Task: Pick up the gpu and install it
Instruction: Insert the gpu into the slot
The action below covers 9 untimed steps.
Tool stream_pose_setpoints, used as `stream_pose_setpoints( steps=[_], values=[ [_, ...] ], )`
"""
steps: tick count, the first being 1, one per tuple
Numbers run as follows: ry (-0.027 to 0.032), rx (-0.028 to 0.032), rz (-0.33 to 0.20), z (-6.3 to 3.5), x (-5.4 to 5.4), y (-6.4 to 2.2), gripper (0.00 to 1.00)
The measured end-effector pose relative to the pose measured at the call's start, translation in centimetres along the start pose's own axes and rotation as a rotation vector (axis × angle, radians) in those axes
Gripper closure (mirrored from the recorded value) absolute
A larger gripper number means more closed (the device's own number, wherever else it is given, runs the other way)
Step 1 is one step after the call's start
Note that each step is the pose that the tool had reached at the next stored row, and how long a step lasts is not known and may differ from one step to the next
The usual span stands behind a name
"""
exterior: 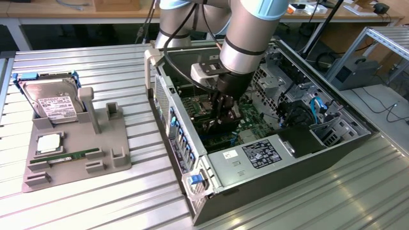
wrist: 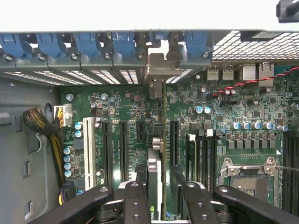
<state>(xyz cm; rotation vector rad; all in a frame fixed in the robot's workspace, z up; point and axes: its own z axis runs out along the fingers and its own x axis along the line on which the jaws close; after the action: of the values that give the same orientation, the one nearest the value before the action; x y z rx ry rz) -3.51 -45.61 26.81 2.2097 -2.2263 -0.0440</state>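
**A:** Well, where is the thin black rectangular gpu card with the silver metal bracket (wrist: 159, 135) at this moment?

**B:** Down inside the open dark metal computer case (exterior: 348, 143) lying on its side. In the wrist view the card stands on edge over the green motherboard (wrist: 233, 107), in line with the long black expansion slots (wrist: 123, 149), one white slot (wrist: 87, 144) among them. Its silver bracket end (wrist: 161, 65) sits up against the case's rear wall, among the row of blue plastic slot clips (wrist: 88, 44).

**A:** And the black two-fingered gripper (wrist: 156, 196)?

**B:** Its fingers (wrist: 136, 200) are closed part-way onto the card, one on each flat face, so it is holding the gpu by its upper edge. In the exterior view the gripper (exterior: 221, 122) reaches straight down into the case from the grey and blue robot arm (exterior: 249, 33).

**A:** Is the card fully seated in a slot?

**B:** I cannot tell; the lower edge is hidden by the card itself and the fingers.

**A:** What lies outside the case?

**B:** On the ribbed metal table (exterior: 96, 201), toward the exterior view's left of the case, is a grey plastic parts holder (exterior: 76, 148). It carries a boxy silver hard drive with a white label (exterior: 54, 100), propped up at its far end, plus a narrow green memory stick (exterior: 70, 157) lying flat nearer the front.
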Motion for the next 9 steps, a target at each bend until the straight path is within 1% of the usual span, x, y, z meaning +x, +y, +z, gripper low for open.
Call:
stream_pose_setpoints(
  steps=[3, 4, 9],
  values=[
    [-0.0001, 0.0001, 0.0, 0.0, 0.0, 0.0, 0.66],
    [0.0, 0.0001, 0.0, 0.0, 0.0, 0.0, 0.74],
    [-0.0001, 0.0001, 0.0, 0.01, 0.0, 0.0, 0.74]
  ],
)
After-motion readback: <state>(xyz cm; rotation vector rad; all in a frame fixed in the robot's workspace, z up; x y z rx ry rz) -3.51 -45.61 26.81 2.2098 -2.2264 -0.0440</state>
